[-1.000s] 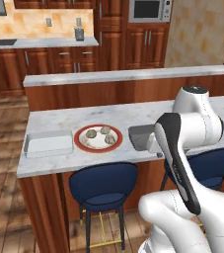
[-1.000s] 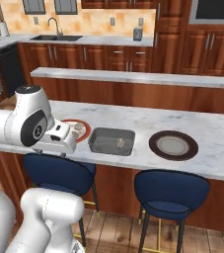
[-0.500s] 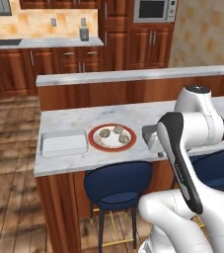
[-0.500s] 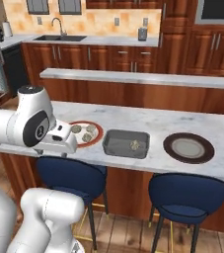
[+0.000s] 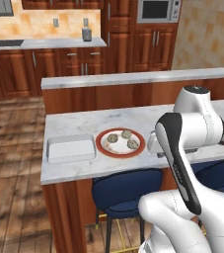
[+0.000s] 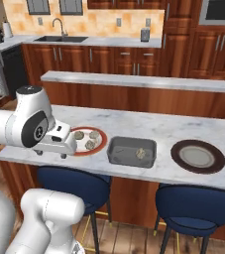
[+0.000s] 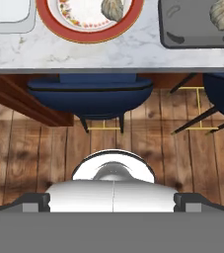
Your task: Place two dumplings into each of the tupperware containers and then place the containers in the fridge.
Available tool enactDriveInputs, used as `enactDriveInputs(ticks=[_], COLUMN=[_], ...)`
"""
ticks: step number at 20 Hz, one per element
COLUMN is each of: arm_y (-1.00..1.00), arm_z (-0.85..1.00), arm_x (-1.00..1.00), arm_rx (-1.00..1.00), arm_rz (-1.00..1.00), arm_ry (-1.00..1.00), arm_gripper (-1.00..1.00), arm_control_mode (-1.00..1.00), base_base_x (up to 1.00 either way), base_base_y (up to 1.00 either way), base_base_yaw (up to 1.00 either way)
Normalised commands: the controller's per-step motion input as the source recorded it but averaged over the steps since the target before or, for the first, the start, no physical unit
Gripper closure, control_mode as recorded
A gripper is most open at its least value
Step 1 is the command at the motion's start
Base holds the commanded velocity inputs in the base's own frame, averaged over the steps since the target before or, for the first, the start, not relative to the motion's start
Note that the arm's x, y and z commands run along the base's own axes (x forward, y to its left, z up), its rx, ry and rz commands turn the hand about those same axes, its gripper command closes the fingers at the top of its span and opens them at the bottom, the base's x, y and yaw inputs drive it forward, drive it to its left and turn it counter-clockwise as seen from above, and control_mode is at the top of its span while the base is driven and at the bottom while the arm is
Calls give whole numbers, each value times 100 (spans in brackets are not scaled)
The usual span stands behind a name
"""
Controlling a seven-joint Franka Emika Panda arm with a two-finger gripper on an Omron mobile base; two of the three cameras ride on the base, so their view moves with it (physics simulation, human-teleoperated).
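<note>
Three dumplings [image 5: 120,140] sit unmoved on the red-rimmed plate [image 5: 103,147] though the camera has shifted; fingers [image 7: 186,201] open.

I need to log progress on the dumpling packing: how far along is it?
Done: one dumpling lies in the dark grey container. In hand: nothing; the gripper is open at the counter's front edge. Left: three dumplings on the red-rimmed plate, the white container unfilled, both containers to the fridge.
</note>
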Motion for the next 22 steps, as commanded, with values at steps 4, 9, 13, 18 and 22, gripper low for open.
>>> enactDriveInputs(ticks=[4, 9, 13, 18, 22], arm_y=[0, 0, 11, 4, 0], arm_z=[0, 0, 0, 0, -22], arm_x=[0, 0, 77, 93, 80], arm_rx=[0, 0, 0, 0, 0], arm_rz=[0, 0, 0, 0, 0], arm_ry=[0, 0, 0, 0, 0], arm_gripper=[-100, -100, -100, -100, -100], arm_control_mode=[100, 100, -100, -100, -100], base_base_x=[51, 62, 0, 0, 0], base_base_y=[13, 10, 0, 0, 0], base_base_yaw=[0, 0, 0, 0, 0])
